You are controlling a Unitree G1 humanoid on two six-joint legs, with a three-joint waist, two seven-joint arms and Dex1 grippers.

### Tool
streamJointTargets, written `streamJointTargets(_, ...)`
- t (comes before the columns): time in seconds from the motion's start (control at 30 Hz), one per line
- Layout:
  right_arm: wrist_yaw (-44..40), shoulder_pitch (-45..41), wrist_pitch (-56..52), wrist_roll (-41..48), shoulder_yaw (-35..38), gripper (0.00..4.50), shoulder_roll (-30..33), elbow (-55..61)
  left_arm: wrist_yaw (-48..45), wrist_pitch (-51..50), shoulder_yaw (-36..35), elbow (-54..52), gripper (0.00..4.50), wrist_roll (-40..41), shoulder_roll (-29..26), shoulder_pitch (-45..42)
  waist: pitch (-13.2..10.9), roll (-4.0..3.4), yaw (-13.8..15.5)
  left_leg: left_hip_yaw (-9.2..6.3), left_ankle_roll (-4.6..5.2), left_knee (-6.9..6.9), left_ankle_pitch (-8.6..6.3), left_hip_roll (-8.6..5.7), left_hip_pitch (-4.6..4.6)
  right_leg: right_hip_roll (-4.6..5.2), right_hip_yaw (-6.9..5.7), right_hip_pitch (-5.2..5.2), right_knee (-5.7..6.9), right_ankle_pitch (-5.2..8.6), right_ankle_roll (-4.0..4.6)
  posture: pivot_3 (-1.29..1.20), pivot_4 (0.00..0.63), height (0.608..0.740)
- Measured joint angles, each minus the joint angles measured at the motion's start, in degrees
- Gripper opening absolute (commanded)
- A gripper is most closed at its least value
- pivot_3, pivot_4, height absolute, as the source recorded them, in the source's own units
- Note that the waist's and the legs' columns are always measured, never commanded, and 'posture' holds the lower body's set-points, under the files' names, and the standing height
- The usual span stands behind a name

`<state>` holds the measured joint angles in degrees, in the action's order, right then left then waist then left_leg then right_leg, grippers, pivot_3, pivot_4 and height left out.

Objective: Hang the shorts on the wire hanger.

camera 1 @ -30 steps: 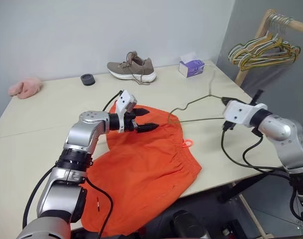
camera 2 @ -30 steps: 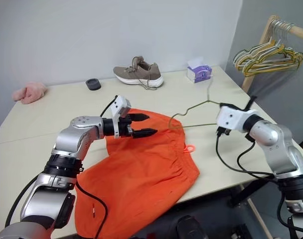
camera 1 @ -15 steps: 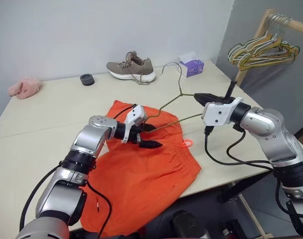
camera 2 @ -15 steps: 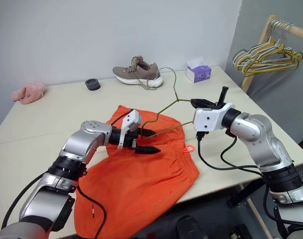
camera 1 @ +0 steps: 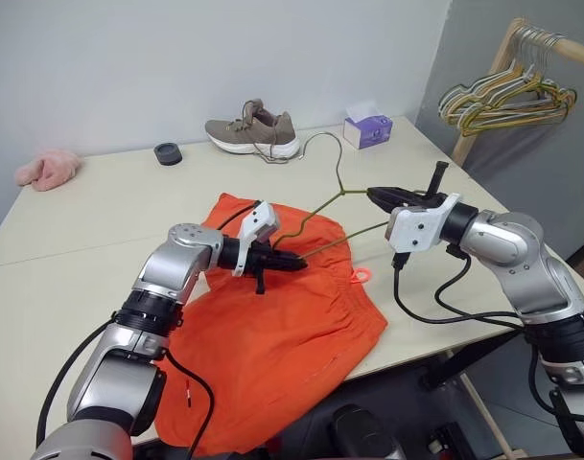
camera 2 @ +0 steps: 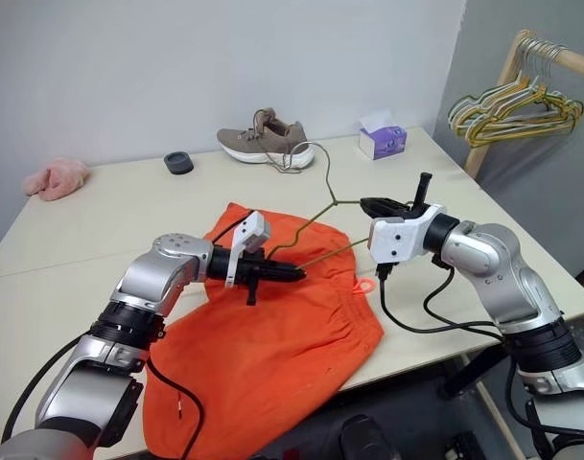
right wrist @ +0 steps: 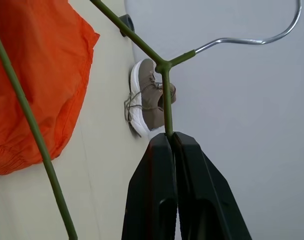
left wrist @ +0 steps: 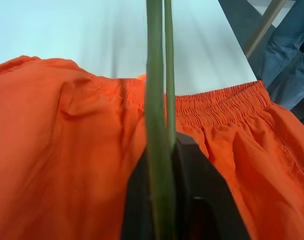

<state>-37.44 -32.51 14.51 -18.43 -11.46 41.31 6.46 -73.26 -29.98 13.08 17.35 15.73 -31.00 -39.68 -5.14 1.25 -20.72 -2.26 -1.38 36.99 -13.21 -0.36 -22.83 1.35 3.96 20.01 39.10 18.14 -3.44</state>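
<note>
Wire hanger [camera 1: 322, 206] betw. both grippers

The shorts [camera 1: 272, 307] are bright orange, of thin fabric, and lie spread flat on the pale desk [camera 1: 90, 216], with their lower part hanging over the near edge. The gathered elastic waistband runs along the right side, and a small orange drawstring loop [camera 1: 360, 277] lies on the desk just beside it. The wire hanger [camera 1: 325, 206] is a thin olive-grey triangle with a bare metal hook curving up toward the far side. It is held tilted above the shorts, one corner low over the fabric, the other raised beyond the waistband.
</note>
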Motion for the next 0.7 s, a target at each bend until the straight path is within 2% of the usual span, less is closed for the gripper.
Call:
streamJointTargets(0.07,-0.8,0.3,1.0,0.1,0.0,0.0,0.3,0.0,0.1,-0.1,0.0,-0.5,0.03,0.0,-0.2,0.7,0.0,0.0,0.0,-0.01,0.0,0.01,0.0,0.0,0.0,0.0,-0.01,-0.01,0.0,0.0,0.0,-0.35,0.045,0.74)
streamJointTargets(0.1,-1.1,0.6,1.3,0.4,0.0,0.24,0.3,0.0,0.2,-0.2,0.0,-0.6,0.01,0.0,-0.3,1.0,0.0,0.0,0.0,-0.01,0.0,0.01,0.0,0.0,0.0,0.0,-0.01,-0.01,0.0,0.0,0.0,-0.35,0.044,0.74)
streamJointTargets(0.2,-1.7,1.8,1.8,2.0,0.1,1.05,0.2,1.0,1.0,-0.1,-0.1,-1.1,0.0,-0.1,-0.4,1.4,0.0,0.0,0.1,-0.04,0.0,0.02,0.0,0.0,-0.01,0.02,-0.03,-0.02,0.0,0.0,0.0,-0.35,0.045,0.74)
streamJointTargets(0.33,-3.2,2.8,-0.2,4.2,0.5,2.44,0.4,3.4,2.4,1.2,-0.1,-1.4,0.0,-0.7,-1.1,1.5,0.0,0.0,0.0,-0.04,0.0,0.03,0.0,-0.01,0.0,0.02,-0.02,-0.03,0.01,0.0,0.0,-0.35,0.049,0.74)
streamJointTargets(0.4,-5.4,4.3,-5.0,7.1,2.0,3.13,1.3,5.7,3.5,3.4,0.0,-1.5,0.0,-2.0,-1.7,1.7,0.0,0.0,0.1,-0.08,0.0,0.04,0.0,0.0,0.0,0.02,-0.06,-0.05,0.0,0.0,0.0,-0.35,0.05,0.74)
streamJointTargets(0.5,-10.2,7.4,-24.6,16.0,6.4,3.99,2.6,11.7,5.4,11.8,0.6,-1.6,0.0,-7.5,-5.1,2.6,0.0,0.0,0.3,-0.13,0.0,0.02,0.0,0.0,-0.02,0.23,-0.1,-0.04,-0.01,0.0,0.01,-0.35,0.052,0.74)
streamJointTargets(0.6,-13.2,8.9,-38.0,23.1,9.3,3.99,3.8,16.9,5.9,17.8,1.6,-1.6,0.0,-11.3,-6.5,2.8,0.0,-0.01,0.3,-0.15,0.0,0.02,0.0,0.0,-0.01,0.27,-0.13,-0.06,-0.01,0.0,0.01,-0.35,0.052,0.74)
streamJointTargets(0.7,-17.9,9.8,-44.0,27.3,8.4,3.99,7.7,20.8,6.2,22.3,3.2,-1.7,0.0,-14.5,-7.0,2.8,0.0,-0.01,0.4,-0.11,0.0,0.03,0.0,-0.01,-0.02,0.27,-0.11,-0.04,-0.03,0.0,0.0,-0.35,0.053,0.74)
